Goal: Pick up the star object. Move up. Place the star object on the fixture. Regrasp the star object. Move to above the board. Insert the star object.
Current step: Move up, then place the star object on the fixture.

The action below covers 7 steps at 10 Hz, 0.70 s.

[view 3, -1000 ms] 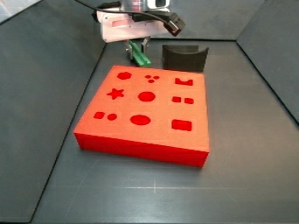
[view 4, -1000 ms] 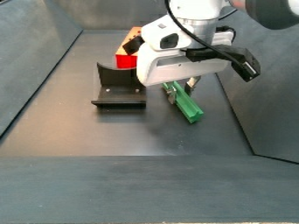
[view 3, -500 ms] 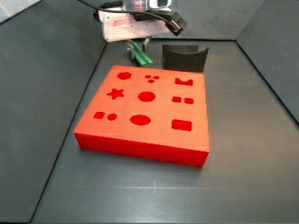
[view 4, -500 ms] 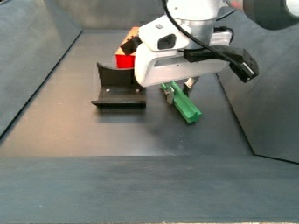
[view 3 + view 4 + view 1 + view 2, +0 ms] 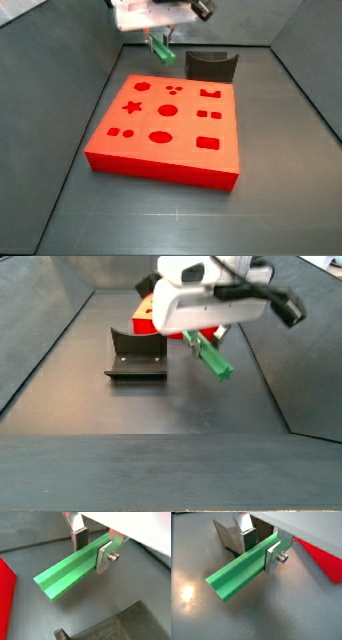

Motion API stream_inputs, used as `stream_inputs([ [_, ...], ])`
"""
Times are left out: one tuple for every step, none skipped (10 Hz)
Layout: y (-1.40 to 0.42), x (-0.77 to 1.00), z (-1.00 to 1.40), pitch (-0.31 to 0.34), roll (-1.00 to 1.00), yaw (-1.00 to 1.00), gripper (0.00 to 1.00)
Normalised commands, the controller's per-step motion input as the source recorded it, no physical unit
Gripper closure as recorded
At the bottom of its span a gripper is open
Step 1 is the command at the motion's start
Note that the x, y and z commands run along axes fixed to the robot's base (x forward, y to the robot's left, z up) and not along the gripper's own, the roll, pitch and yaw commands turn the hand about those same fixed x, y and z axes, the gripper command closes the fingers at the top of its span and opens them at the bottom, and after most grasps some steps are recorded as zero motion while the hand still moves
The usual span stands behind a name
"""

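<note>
The star object [image 5: 67,574] is a long bright-green prism, and my gripper [image 5: 92,549] is shut on it near one end, one finger [image 5: 80,539] on each long side. Most of its length sticks out past the fingers. In both side views the star object [image 5: 163,49] [image 5: 211,357] hangs tilted in the air under the gripper [image 5: 160,40] [image 5: 201,338], off the floor. The dark fixture [image 5: 211,66] [image 5: 136,356] stands just beside it, apart from it. The red board [image 5: 167,125] with its shaped holes lies in front of the gripper in a side view.
Grey walls enclose the floor on the sides [image 5: 60,70] [image 5: 40,346]. In the wrist views the fixture [image 5: 228,537] [image 5: 127,624] and a corner of the red board [image 5: 321,557] [image 5: 5,597] lie close to the held piece.
The gripper has risen with the star object in it, and the piece has left the floor. The board and the fixture have not moved.
</note>
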Motion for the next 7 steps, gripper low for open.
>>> stream_inputs([
  [0.01,-0.02,0.17,0.035,0.02,-0.02,1.0],
  [0.0,0.0,1.0,0.0,0.0,0.0,1.0],
  [0.0,0.0,1.0,0.007,0.0,0.0,1.0],
  [0.0,-0.02,1.0,0.027,0.0,0.0,1.0],
  [0.0,-0.02,1.0,0.028,0.0,0.0,1.0],
  [0.0,-0.02,1.0,0.028,0.01,0.0,1.0],
  [0.0,-0.03,1.0,0.029,0.02,-0.01,1.0],
])
